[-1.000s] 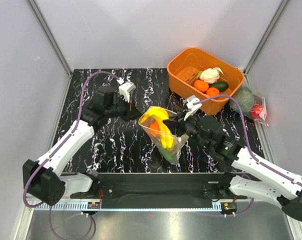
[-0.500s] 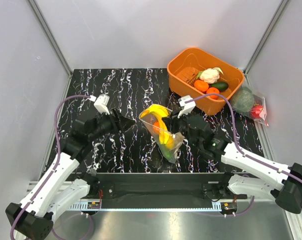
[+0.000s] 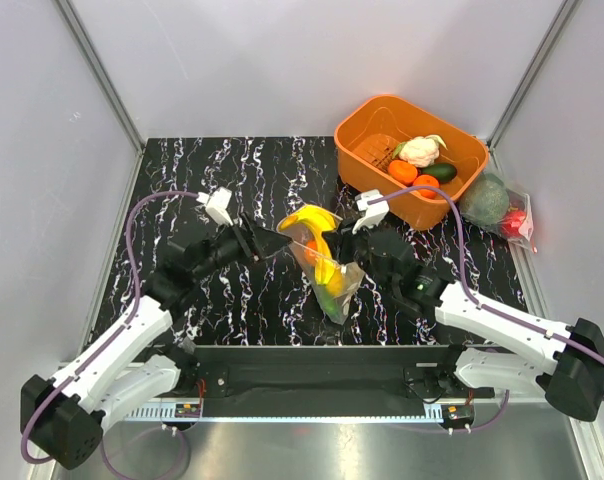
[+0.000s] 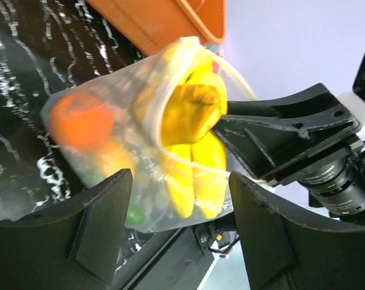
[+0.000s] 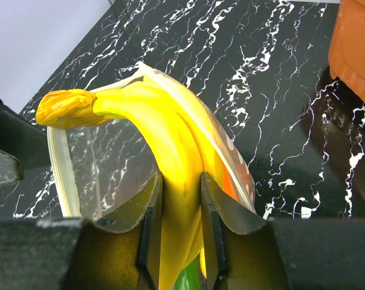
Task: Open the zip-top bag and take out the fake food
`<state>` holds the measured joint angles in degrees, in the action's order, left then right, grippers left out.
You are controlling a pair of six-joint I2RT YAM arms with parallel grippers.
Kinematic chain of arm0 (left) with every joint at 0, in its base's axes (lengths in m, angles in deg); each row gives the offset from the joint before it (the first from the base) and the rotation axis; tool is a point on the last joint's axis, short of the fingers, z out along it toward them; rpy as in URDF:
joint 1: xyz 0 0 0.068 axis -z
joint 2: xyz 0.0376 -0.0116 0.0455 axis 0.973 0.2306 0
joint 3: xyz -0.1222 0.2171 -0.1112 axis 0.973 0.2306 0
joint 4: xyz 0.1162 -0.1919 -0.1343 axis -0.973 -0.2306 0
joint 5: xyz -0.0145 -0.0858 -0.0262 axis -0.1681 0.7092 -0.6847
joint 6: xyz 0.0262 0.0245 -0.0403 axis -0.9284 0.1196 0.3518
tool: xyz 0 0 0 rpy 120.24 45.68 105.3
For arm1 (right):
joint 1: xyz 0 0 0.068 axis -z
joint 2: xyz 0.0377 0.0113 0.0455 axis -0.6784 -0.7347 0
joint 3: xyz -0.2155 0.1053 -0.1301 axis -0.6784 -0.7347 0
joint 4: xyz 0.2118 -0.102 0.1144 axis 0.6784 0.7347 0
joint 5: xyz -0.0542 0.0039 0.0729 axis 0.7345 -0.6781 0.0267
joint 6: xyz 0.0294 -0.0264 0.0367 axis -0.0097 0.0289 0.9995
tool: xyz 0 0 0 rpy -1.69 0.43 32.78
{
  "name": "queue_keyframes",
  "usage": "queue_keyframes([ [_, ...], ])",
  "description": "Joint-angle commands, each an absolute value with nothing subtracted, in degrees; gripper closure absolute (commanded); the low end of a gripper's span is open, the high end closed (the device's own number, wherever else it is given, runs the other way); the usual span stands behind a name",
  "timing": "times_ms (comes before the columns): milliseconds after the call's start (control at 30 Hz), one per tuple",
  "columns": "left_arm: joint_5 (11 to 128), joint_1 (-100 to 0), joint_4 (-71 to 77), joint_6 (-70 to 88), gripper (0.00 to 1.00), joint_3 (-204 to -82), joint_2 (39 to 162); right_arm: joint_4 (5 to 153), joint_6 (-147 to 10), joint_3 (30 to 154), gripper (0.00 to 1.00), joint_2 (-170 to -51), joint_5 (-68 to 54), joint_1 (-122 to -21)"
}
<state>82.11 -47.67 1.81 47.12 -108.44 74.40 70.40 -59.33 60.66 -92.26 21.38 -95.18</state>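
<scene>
Be careful here. If your left hand (image 3: 272,242) bumps the zip-top bag (image 3: 332,282) instead of catching the yellow banana (image 3: 310,222), the bag could slip from your right hand (image 3: 340,250). Then the fake food (image 4: 80,121) could spill on the tabletop (image 3: 232,175). The bag is in the middle, open end far. Your left hand is wide, just left of the bag, holding nothing. Your right hand is narrow, pinching the bag with the banana inside.
</scene>
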Motion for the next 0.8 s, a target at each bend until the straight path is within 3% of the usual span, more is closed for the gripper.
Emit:
queue_keyframes([
  [0,82.0,-46.1,10.7,48.9,0.29,-108.7,76.5,65.4,-58.6,61.0,1.0,-92.1,23.4,-95.7],
  [133,81.5,-44.8,10.7,48.2,0.34,-109.6,79.1,65.7,-58.5,61.7,1.0,-92.2,23.5,-95.6],
  [233,81.4,-43.3,11.8,48.1,0.46,-109.7,80.5,67.3,-58.0,63.3,1.0,-93.3,24.0,-95.7],
  [367,80.8,-40.0,12.8,47.7,0.71,-110.8,82.7,66.1,-57.5,64.6,1.0,-96.0,24.7,-95.6],
  [500,80.2,-38.3,12.3,46.8,0.86,-111.4,84.1,64.2,-56.0,65.2,1.0,-97.9,26.9,-95.6],
  [767,79.2,-35.8,11.7,45.4,0.95,-110.7,85.7,62.8,-52.2,68.9,1.0,-101.2,31.7,-95.7],
])
